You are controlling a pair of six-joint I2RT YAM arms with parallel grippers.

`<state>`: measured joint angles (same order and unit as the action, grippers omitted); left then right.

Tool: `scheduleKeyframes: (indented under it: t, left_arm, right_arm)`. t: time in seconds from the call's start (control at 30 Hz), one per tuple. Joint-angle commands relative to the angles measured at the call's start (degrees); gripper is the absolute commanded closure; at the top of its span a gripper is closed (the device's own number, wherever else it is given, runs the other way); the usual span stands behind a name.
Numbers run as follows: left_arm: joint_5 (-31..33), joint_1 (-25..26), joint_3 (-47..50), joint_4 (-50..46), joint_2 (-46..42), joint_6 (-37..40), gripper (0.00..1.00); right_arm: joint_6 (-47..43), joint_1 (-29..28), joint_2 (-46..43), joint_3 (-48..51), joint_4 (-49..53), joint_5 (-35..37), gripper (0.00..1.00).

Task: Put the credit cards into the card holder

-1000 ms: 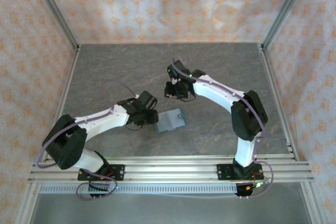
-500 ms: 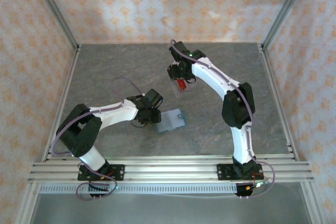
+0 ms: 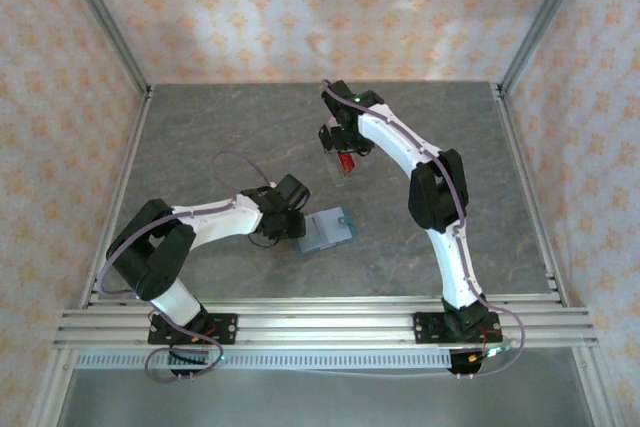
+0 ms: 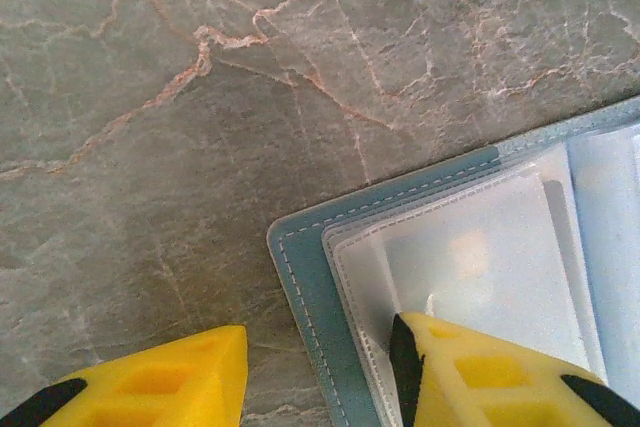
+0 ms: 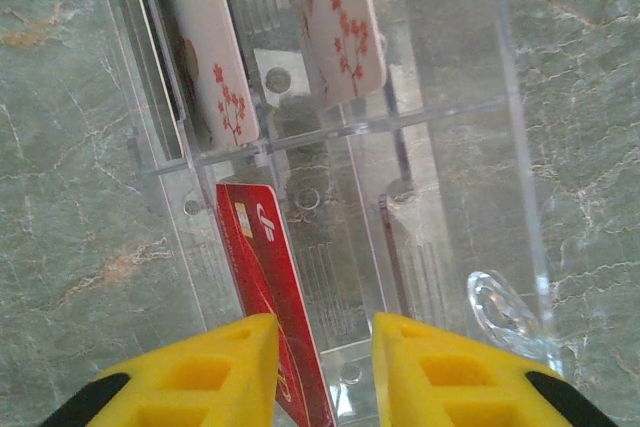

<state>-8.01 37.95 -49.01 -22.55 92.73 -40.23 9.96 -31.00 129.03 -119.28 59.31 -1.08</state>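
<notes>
The red credit card (image 5: 262, 277) is standing on edge in a slot of the clear tray (image 5: 440, 207) toward the back of the table (image 3: 220, 137). The right gripper (image 5: 325, 347) straddles it with jaws apart, so I'd call this the pick-up step. The card holder (image 3: 327, 229) lies open nearer the arms, with the left gripper (image 4: 315, 347) partly open and one finger (image 4: 470, 377) on its clear sleeve. Next up imo: pinch the card squarely and lift it straight out.
</notes>
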Motion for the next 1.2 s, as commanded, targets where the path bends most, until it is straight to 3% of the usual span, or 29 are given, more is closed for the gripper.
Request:
scheduleKeyframes:
  t: [0.0,0.27,0.8,1.17]
  left_arm:
    - [0.80,1.24,1.42,-0.48,1.03,-0.90,0.57]
    - [1.32,1.94,1.55,-0.22,1.58,-1.56,0.58]
    - [1.67,2.00,1.77,-0.31,1.68,-1.61,0.58]
    - [2.64,1.98,-0.45,-3.93,-1.37,0.47,0.58]
  right_arm:
    - [-1.31,0.15,1.26,-1.92,1.95,-0.79,0.71]
    - [-1.67,0.15,2.63,-1.96,1.52,-2.93,0.76]
    - [-2.59,0.15,1.32,-2.51,1.49,-4.44,1.00]
    - [-2.69,0.12,-1.87,-4.81,2.58,-4.25,1.00]
